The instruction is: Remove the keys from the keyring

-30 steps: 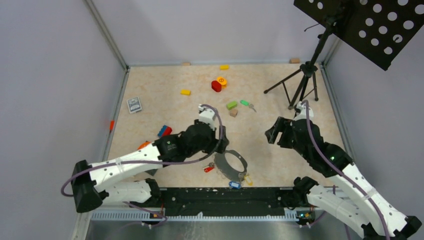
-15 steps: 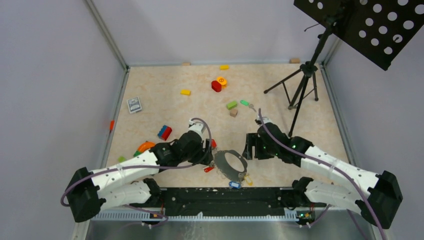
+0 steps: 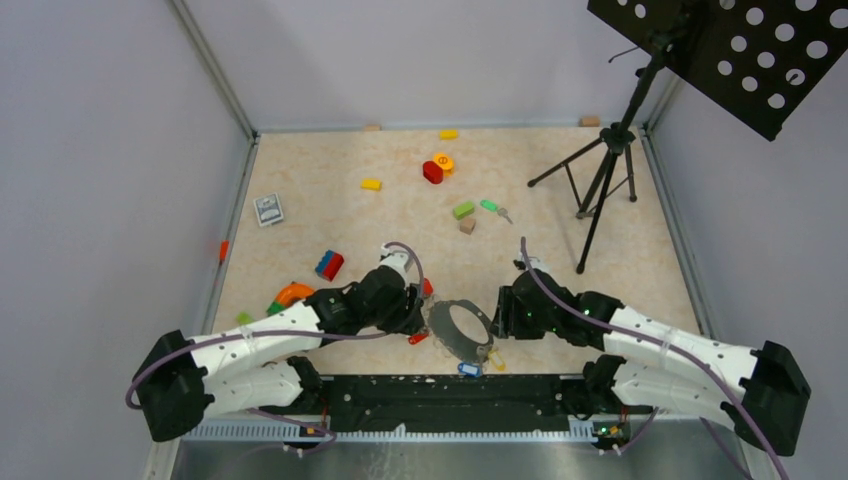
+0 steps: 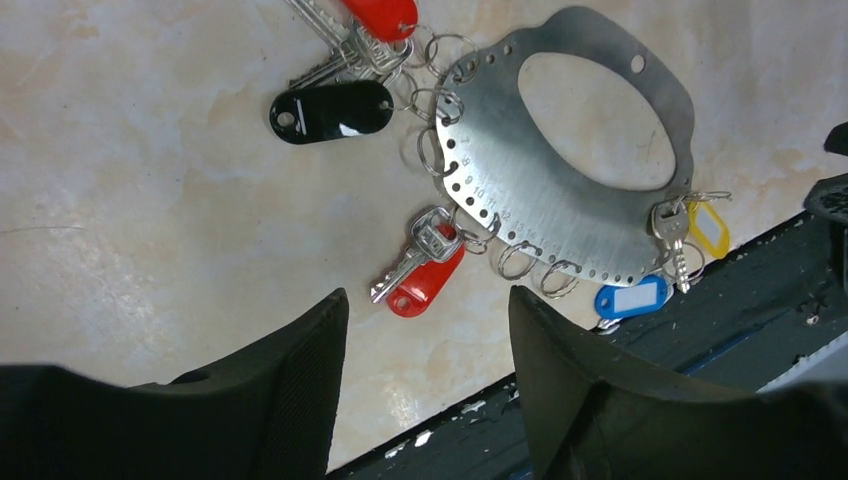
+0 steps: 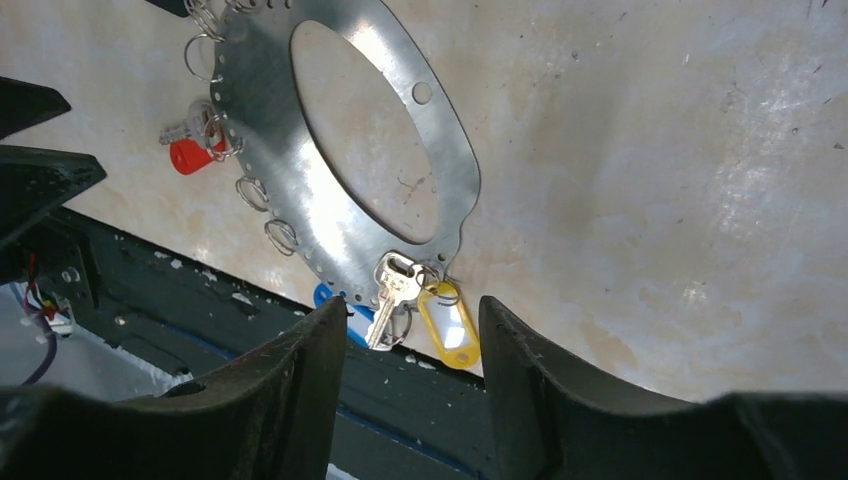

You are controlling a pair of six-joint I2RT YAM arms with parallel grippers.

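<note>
The keyring [image 3: 446,345] is a grey metal loop lying flat near the front edge, with small split rings along its rim. In the left wrist view the keyring [image 4: 530,215] carries a silver key with a red tag [image 4: 425,275], a black tag [image 4: 335,110], another red tag [image 4: 380,15], a blue tag [image 4: 630,298] and a yellow tag [image 4: 708,228]. My left gripper [image 4: 428,330] is open just left of the loop, above the red-tagged key. My right gripper [image 5: 410,310] is open at the loop's right end, over a silver key [image 5: 392,295] and the yellow tag [image 5: 450,325].
The black front rail [image 3: 450,390] runs right beside the keyring. An orange curved piece [image 3: 292,293] and a blue-red block [image 3: 328,263] lie left. A green-headed key [image 3: 490,206], toy blocks, a card deck [image 3: 268,209] and a tripod [image 3: 600,170] stand farther back.
My right arm has swung in from the right and lowered to the keyring's right side. My left gripper has drawn back a little toward the near left. The keyring has stayed in place.
</note>
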